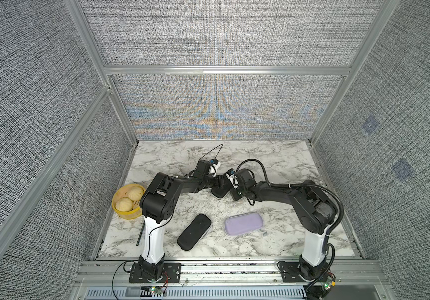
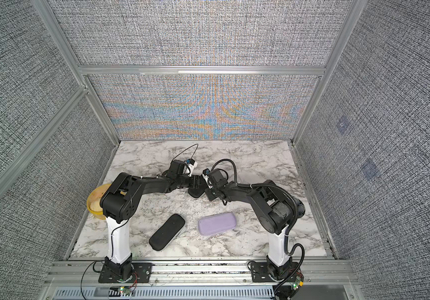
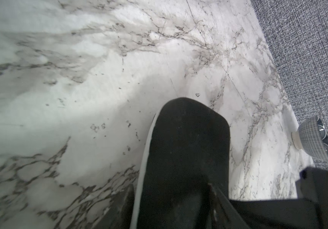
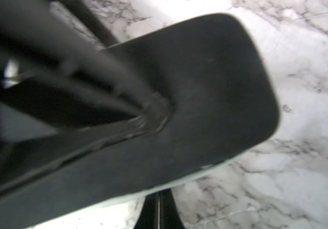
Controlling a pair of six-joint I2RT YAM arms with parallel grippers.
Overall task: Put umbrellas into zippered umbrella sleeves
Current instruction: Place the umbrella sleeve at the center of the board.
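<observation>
Umbrellas were nowhere loose: the lavender sleeve [image 1: 243, 223] and a black sleeve [image 1: 194, 232] lay shut at the tabletop's [image 1: 273, 161] front, likely done. Mid-tabletop, the last black sleeve [image 1: 219, 193] showed a pale edge, probably unzipped. The right jaws, pressed together, dug into its lid, and the left jaws straddled its end, grip unclear. Bun basket [image 1: 120, 210] sat well clear.

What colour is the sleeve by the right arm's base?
Lavender. The umbrella sleeve shows best in a top view.

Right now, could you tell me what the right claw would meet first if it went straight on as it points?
The farther black case: the shut right claw appears to touch its shell, which looks dented at the tips, though blur leaves doubt.
</observation>
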